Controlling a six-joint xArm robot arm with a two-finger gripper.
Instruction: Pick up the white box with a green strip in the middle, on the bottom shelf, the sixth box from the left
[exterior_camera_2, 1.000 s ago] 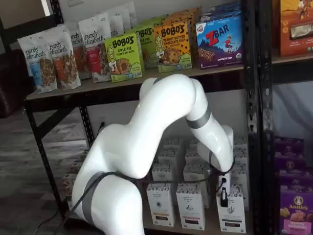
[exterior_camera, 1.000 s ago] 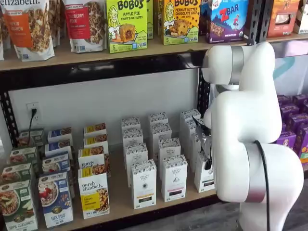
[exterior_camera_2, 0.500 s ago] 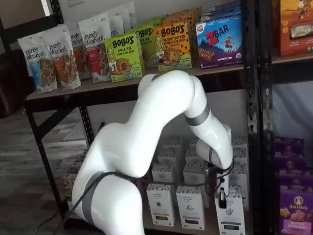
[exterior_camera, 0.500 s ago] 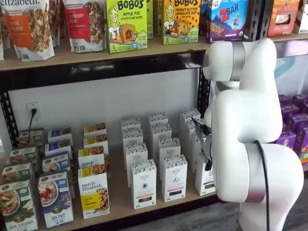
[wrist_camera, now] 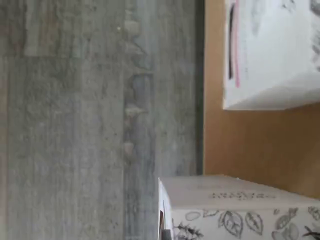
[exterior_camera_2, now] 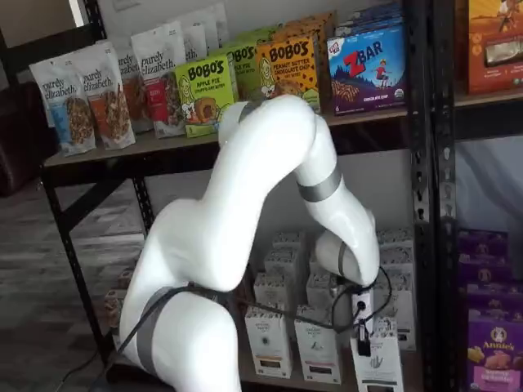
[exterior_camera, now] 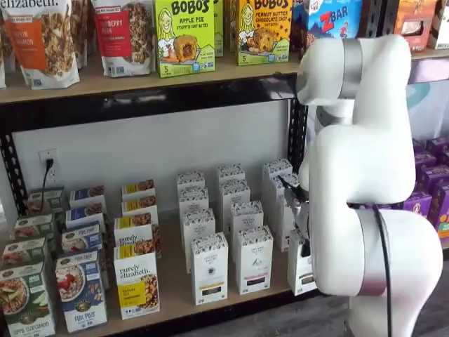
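My gripper (exterior_camera_2: 364, 341) is shut on the white box (exterior_camera_2: 377, 363), a tall narrow carton with a patterned top band. The carton hangs tilted at the front right of the bottom shelf (exterior_camera: 168, 284). In both shelf views the black fingers clamp its upper part; the gripper (exterior_camera: 303, 242) and the white box (exterior_camera: 300, 270) are half hidden behind my white arm. Its label strip shows low on its front. In the wrist view a leaf-patterned white carton (wrist_camera: 240, 210) juts past the edge of the tan board (wrist_camera: 250, 145) over the grey floor.
Rows of like white cartons (exterior_camera: 210, 270) fill the board's middle, with purely elizabeth boxes (exterior_camera: 137, 284) further left. A carton with a pink strip (wrist_camera: 270, 50) stands close by. A black rack upright (exterior_camera_2: 425, 204) and purple boxes (exterior_camera_2: 494, 343) lie to the right.
The gripper has drawn the white box forward out of its row, and the box now tilts. The arm's elbow has risen and swung back toward the upper shelf.
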